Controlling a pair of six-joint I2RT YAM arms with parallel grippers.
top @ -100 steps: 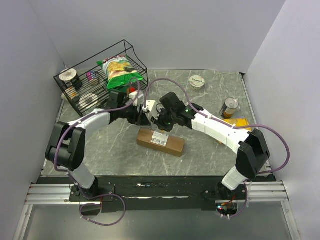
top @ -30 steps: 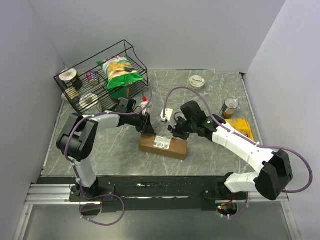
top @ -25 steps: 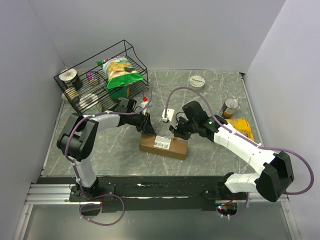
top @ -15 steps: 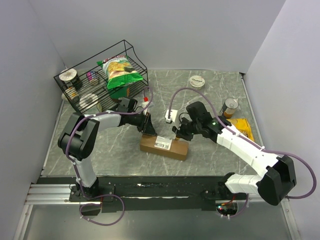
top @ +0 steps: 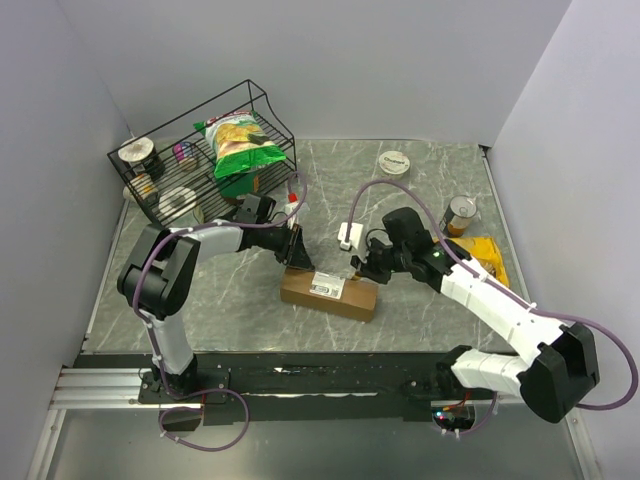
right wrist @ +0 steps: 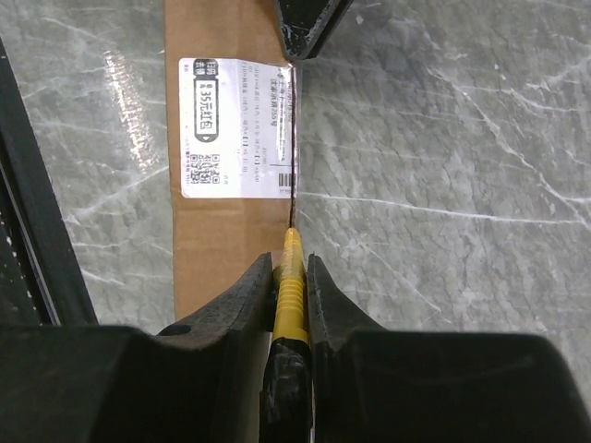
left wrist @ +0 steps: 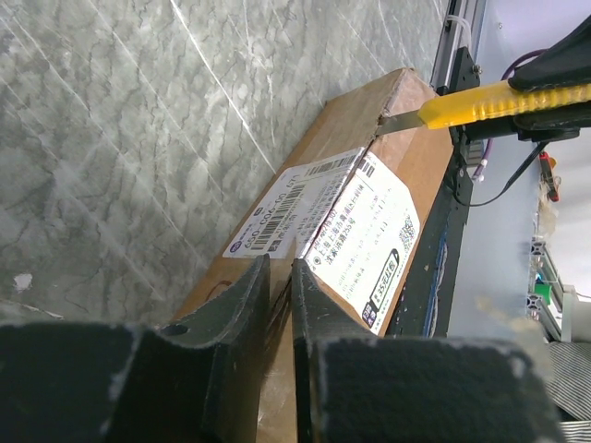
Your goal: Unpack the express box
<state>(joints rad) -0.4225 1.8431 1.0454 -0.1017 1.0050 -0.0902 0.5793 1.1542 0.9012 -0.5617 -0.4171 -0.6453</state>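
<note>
The express box (top: 330,293) lies flat on the table, a long brown carton with a white label (right wrist: 238,127) on top. My left gripper (top: 296,258) is shut, its tips pressed on the box's left end; the left wrist view shows the gripper (left wrist: 280,272) over the cardboard (left wrist: 397,175). My right gripper (right wrist: 291,263) is shut on a yellow utility knife (right wrist: 293,286). The blade (left wrist: 395,121) is in the seam along the box's far top edge, near the right end. In the top view the right gripper (top: 363,272) is at the box's far right part.
A black wire rack (top: 160,195) at the back left holds a green chip bag (top: 240,140) and cans. A white round lid (top: 394,162), a tin can (top: 460,215) and a yellow packet (top: 482,250) lie at the right.
My right gripper has drawn the knife to the right along the box's far edge. The left gripper has come down onto the box's left end and stays there.
</note>
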